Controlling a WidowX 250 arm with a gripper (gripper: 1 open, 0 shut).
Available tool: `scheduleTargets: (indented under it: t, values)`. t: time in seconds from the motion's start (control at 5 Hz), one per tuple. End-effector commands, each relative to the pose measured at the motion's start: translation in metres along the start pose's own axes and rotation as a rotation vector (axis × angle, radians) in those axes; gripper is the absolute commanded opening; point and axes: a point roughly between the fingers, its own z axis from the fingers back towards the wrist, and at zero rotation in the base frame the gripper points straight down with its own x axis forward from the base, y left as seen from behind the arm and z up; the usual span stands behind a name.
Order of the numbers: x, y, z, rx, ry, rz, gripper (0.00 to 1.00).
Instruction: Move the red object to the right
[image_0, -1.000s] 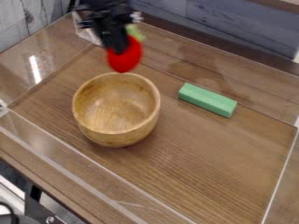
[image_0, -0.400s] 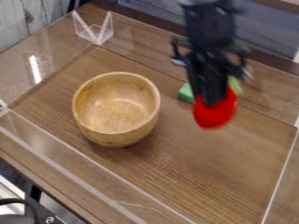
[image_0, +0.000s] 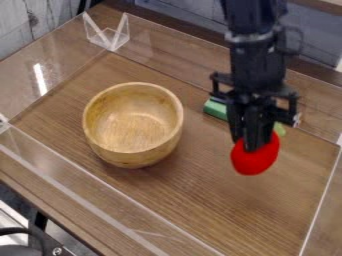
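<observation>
The red object (image_0: 255, 157), a small rounded strawberry-like toy, hangs just above the wooden table to the right of the wooden bowl (image_0: 132, 123). My gripper (image_0: 255, 143) points steeply down and is shut on the red object, its dark fingers clamped around the toy's upper part. A bit of green shows at the toy's top beside the fingers. The arm rises from the gripper to the top of the view and covers most of the green block (image_0: 214, 105) behind it.
Clear plastic walls (image_0: 40, 80) enclose the wooden table surface. A small clear plastic stand (image_0: 107, 33) sits at the back left. Bare wood lies in front of and to the right of the red object.
My gripper has carried the red object from above the bowl's far rim to the right and down, past the green block, to a spot low over the table at the right.
</observation>
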Motion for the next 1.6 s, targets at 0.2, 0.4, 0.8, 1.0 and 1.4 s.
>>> scheduleTargets:
  t: [0.2, 0.4, 0.8, 1.0, 1.4]
  values:
    - [0.005, 0.008, -0.015, 0.035, -0.012, -0.049, 0.0]
    - [0.004, 0.01, -0.02, 0.049, -0.014, -0.034, 0.0]
    - [0.0, 0.026, -0.022, 0.06, -0.063, 0.1, 0.0]
    - [0.0, 0.032, -0.024, 0.073, -0.073, 0.098, 0.0]
    - [-0.001, 0.022, -0.03, 0.093, -0.105, 0.15, 0.0]
